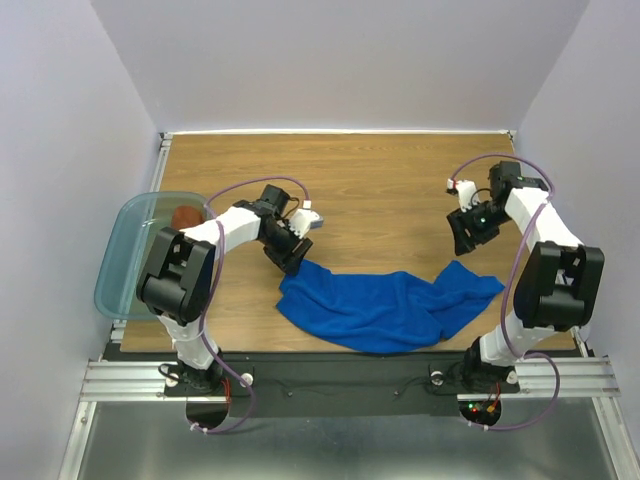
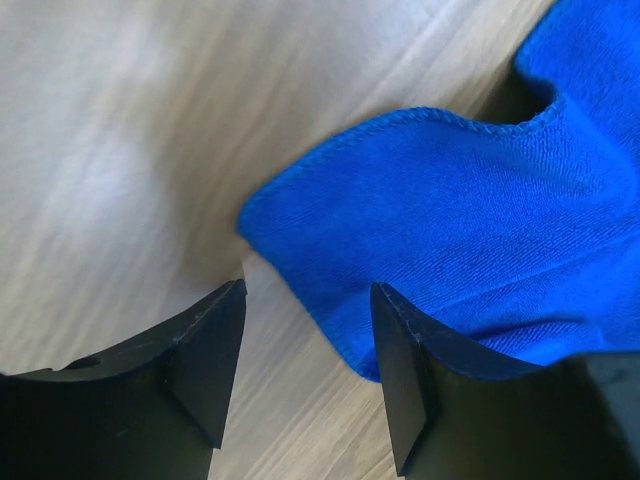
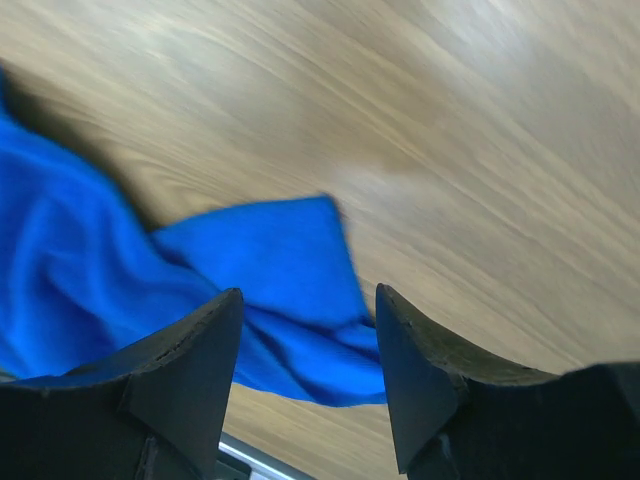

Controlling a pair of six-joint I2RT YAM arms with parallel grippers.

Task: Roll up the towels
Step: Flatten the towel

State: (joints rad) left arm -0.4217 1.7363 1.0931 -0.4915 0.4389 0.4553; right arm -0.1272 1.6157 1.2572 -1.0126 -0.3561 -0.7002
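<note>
Black left fingers point(image 2: 200, 360) fill the bottom of the left wrist view. They're parted with a clear gap and nothing pinched between them. One corner of the blue towel point(image 1: 385, 310) sits right at them: its hemmed edge crosses the gap, and the cloth runs under the finger on the right side of that view, while the other finger is over bare wood.

Same deal on the other side. The right fingers point(image 3: 190, 360) stand apart with nothing in them, and the towel's other corner shows beyond and between the tips, lying on the worktop point(image 1: 380, 190). From the top camera those fingers look to be off the cloth, just behind its right end.

As for the towel itself, it's unrolled and rumpled, sagging in a shallow curve across the near part of the worktop between the two arms.

The rust-brown towel point(image 1: 185, 216) is a small lump inside the teal bin point(image 1: 125, 260) at the left edge, well away from both sets of fingers.
</note>
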